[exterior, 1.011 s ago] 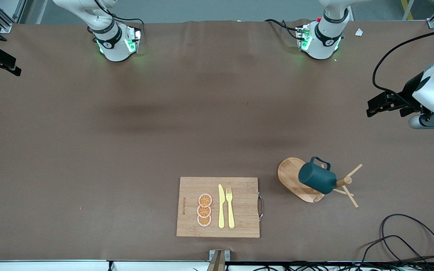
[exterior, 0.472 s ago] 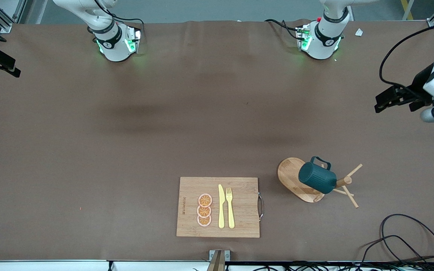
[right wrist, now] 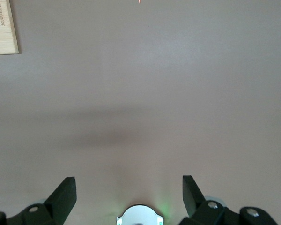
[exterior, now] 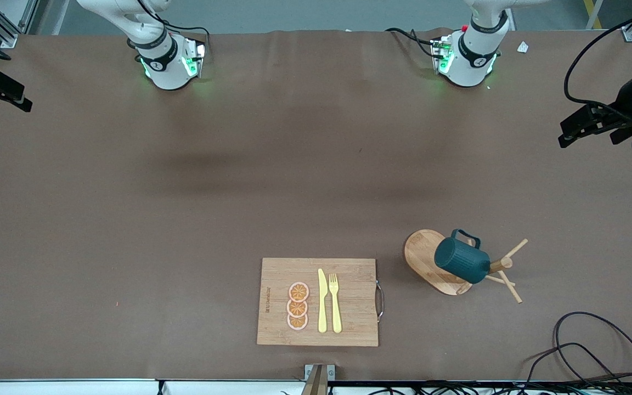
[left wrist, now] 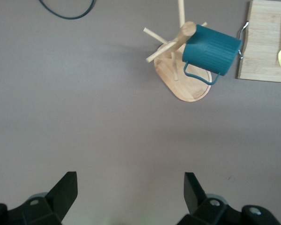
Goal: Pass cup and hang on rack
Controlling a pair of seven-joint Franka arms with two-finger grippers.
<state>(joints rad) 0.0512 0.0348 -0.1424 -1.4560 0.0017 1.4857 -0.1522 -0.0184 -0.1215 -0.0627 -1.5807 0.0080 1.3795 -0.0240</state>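
Nearest the front camera, a rectangular wooden cutting board point(exterior: 317, 302) is seen lying flat on the brown table point(exterior: 184, 219), with three orange slices point(exterior: 297, 306) stacked in a row on it and a yellow plastic knife point(exterior: 322, 301) and a yellow plastic fork point(exterior: 335, 303) laid side by side just beside them; a metal handle point(exterior: 380, 300) is fitted to the board's edge toward the left arm's end. A loop of black cable point(exterior: 596, 345) is seen on the table at the left arm's end, also close to the front camera. Slightly farther from the camera than the board, and toward the left arm's end of the table, the rack point(exterior: 434, 262) is found standing on its oval base, with its thin pegs point(exterior: 511, 286) angled out from the central post. The cup point(exterior: 461, 260) is hung on the rack, tilted, its ribbed wall shown to the camera and its loop handle point(exterior: 467, 236) turned toward the robots' bases. Much farther off, the left gripper point(exterior: 590, 126) is held in the air over the table's edge at the left arm's end, well apart from the rack, its fingers point(left wrist: 61, 190) spread wide and holding nothing. The right gripper point(right wrist: 129, 190) is held over bare table, fingers likewise spread and empty, with a corner of the cutting board in its wrist view.
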